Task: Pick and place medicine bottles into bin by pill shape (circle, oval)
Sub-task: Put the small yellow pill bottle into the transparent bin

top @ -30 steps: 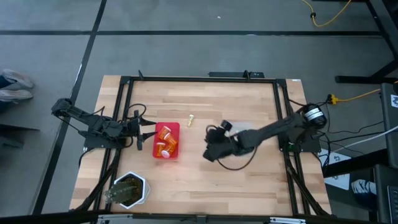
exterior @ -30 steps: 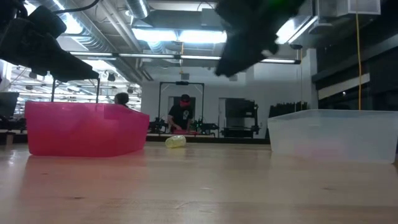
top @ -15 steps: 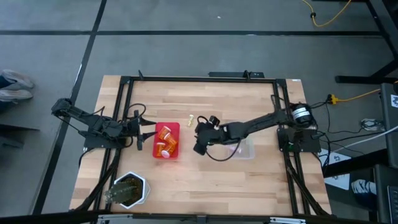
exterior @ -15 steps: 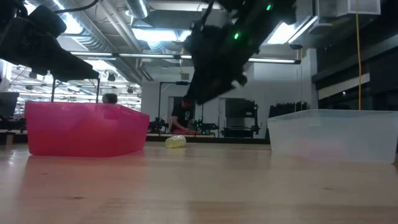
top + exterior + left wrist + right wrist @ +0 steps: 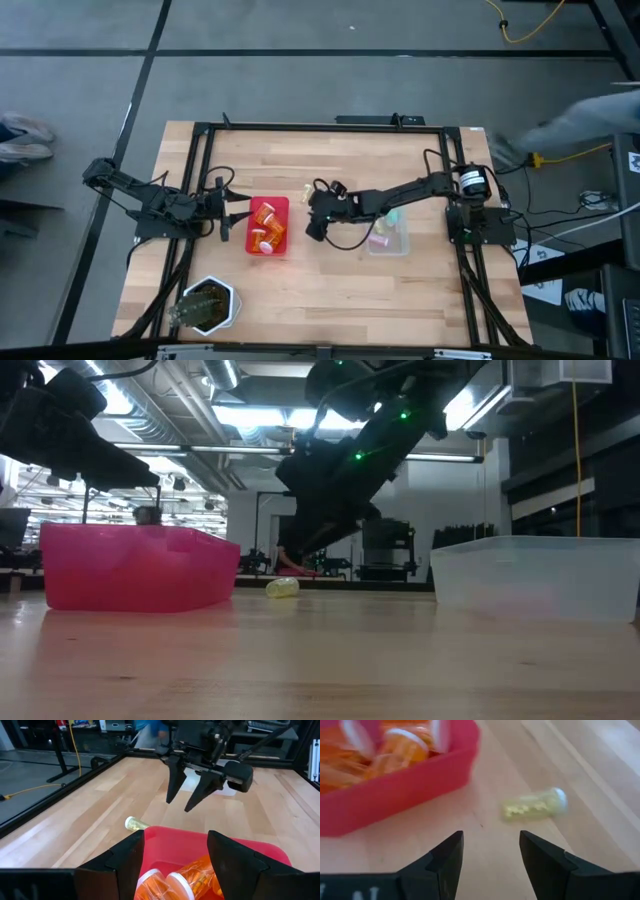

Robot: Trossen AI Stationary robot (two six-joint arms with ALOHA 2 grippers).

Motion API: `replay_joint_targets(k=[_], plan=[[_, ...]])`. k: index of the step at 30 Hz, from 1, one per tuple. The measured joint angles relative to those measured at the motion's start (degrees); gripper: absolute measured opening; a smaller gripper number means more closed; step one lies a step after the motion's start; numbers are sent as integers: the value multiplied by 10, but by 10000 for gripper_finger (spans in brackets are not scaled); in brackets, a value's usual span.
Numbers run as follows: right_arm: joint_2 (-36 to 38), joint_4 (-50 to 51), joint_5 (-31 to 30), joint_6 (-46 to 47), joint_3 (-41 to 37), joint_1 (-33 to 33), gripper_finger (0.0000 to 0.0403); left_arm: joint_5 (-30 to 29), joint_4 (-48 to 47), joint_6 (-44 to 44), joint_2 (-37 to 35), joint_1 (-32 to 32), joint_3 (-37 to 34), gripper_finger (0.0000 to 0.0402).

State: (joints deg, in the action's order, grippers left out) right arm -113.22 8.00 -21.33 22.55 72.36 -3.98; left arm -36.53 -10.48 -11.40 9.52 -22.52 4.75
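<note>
1. Jaws of the right gripper stand apart with nothing between them; the left wrist view shows this most plainly, two dark fingers splayed and pointing down at the wood.
2. From above, the right gripper hangs over the table's middle, between the pink bin and the clear bin, with the yellow-green bottle near it.
3. The right wrist view shows that bottle most closely: it lies on its side on the bare table, translucent with a pale cap, apart from the pink bin and ahead of the open fingers.
4. The low view sets the yellow-green bottle on the tabletop between the pink bin and the clear bin, with the right gripper above it.
5. The left gripper sits at the pink bin's edge, its fingers apart; in its own wrist view the two dark fingers frame the bin and hold nothing.
6. Orange bottles with white caps lie in the pink bin; the left wrist view shows their caps close up, while the low view hides them behind the bin's wall.
7. Pastel bottles in teal and pink rest in the clear bin, seen only from above.
8. A white hexagonal pot stands near the table's left front corner.
</note>
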Motion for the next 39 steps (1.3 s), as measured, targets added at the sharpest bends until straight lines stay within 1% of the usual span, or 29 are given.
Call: replay_joint_targets(k=[4,6,10,14,22,26,30,34,39], plan=[[0,-28,91,-90,0,14,197,0,0,0,0,0,0,212],[0,-38,120,-140,0,20,197,0,0,0,0,0,0,212],[0,-38,125,-222,11,33,197,0,0,0,0,0,0,212],[0,-23,124,-276,34,51,197,0,-1,0,0,0,0,212],[-17,74,135,-291,104,90,197,0,-2,0,0,0,0,212],[-21,102,148,-339,116,109,197,0,-6,0,0,0,0,212],[-22,104,200,-377,117,122,197,2,-5,0,0,0,0,212],[-22,96,204,-363,117,123,196,4,-6,0,0,0,0,212],[-42,65,199,-335,118,123,183,6,-6,0,0,0,0,212]])
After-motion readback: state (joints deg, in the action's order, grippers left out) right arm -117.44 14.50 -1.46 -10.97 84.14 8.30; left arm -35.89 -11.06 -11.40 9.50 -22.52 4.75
